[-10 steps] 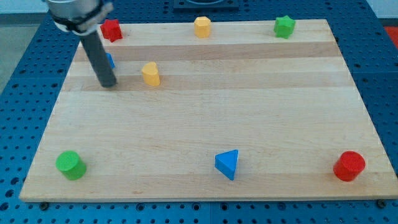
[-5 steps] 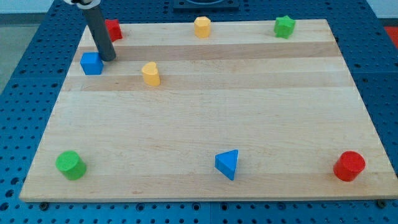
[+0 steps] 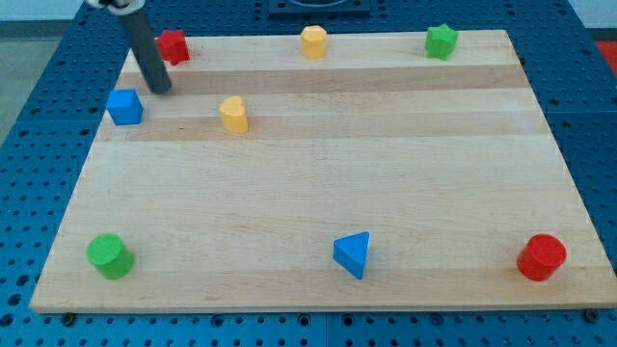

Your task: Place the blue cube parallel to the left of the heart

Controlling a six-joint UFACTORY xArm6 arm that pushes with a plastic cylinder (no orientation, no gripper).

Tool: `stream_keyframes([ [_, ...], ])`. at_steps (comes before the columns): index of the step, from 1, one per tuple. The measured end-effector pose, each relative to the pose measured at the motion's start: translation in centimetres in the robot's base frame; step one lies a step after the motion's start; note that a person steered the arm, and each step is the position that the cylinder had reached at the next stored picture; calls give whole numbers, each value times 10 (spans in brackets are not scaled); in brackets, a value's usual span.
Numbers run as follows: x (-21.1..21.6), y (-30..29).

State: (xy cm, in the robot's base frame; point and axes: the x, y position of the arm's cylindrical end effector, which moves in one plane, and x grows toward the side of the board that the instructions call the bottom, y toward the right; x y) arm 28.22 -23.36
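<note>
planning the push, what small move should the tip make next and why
Probably none, or just back off: the blue cube already sits left of the yellow heart, roughly level with it. My tip is just up-right of the cube, apart from it.

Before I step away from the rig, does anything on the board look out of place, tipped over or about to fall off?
Nothing is tipped or damaged. The one thing to watch is the blue cube: it sits close to the board's left edge, left of the yellow heart. My tip is just up and right of it.
</note>
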Motion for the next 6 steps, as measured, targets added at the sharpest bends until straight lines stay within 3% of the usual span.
stream_keyframes([
  [1, -3, -54],
  [2, 14, -67],
  [4, 53, -54],
  [6, 60, -32],
])
